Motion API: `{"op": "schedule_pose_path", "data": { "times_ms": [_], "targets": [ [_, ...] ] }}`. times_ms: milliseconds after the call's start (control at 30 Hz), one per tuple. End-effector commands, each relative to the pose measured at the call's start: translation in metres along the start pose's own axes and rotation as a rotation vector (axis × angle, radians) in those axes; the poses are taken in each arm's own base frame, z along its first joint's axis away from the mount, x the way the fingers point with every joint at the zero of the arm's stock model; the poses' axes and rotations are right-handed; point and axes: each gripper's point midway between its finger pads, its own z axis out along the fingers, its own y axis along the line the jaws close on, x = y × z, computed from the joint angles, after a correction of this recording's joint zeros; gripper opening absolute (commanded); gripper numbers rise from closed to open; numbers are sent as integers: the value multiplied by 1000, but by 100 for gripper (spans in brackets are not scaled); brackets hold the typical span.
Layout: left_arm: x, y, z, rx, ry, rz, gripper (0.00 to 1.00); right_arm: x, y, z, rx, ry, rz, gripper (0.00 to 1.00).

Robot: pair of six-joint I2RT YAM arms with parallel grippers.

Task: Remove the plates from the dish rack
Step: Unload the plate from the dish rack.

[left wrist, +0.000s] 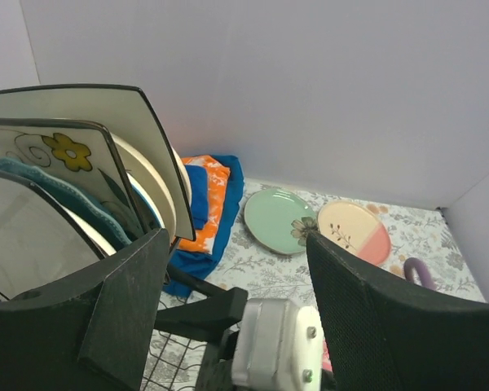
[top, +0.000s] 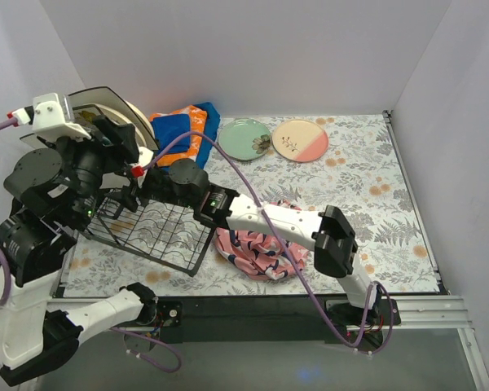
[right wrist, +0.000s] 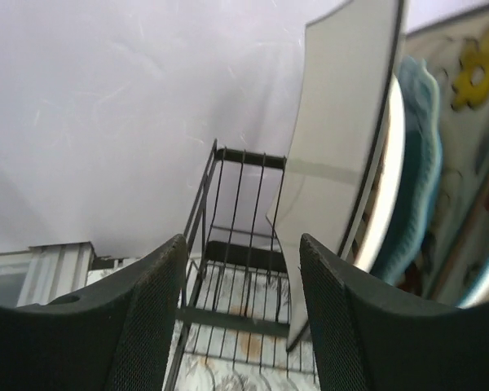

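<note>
**Position of the work.** The dish rack point(top: 159, 236) sat on the tabletop point(top: 367, 187). Several plates stood on edge in the slots at its far left end. The cream square plate point(right wrist: 342, 122) was outermost, on the side facing the rack's empty slots. Behind it came a white-rimmed plate, then the teal plate point(right wrist: 411, 187) and the yellow-flowered plate point(left wrist: 49, 155). Two plates lay flat outside the rack, well beyond its far right corner: the mint green plate point(top: 244, 138) and, just beside it, the cream-and-pink plate point(top: 300, 140).

**Right tool** point(right wrist: 242, 240). Its jaws stood wide with nothing held. It was low over the rack's empty slots and pointed at the stack. The cream square plate rose upright just ahead, offset to one side of the gap. Its thin edge ran top to bottom, and its lower corner lay roughly in line with the gap. Contact could not be determined.

**Left tool** point(left wrist: 235, 240). Its jaws stood wide and empty. It was above the rack, with the stack off to its side rather than between its fingers.

**Assessment.** The right tool appeared the better placed of the two. The coming move depended on a small sideways correction to bring the square plate's upright edge into the gap, so that the jaws spanned its thickness.
</note>
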Motion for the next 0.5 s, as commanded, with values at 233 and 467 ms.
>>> {"op": "schedule_pose_path", "data": {
  "times_ms": [233, 467],
  "targets": [
    [-72, 8, -38, 65, -197, -141, 66, -17, -28, 27, 105, -76, -203, 64],
    [-82, 14, -60, 122, -256, -205, 66, -44, -25, 24, 80, -129, -266, 66]
  ]
}}
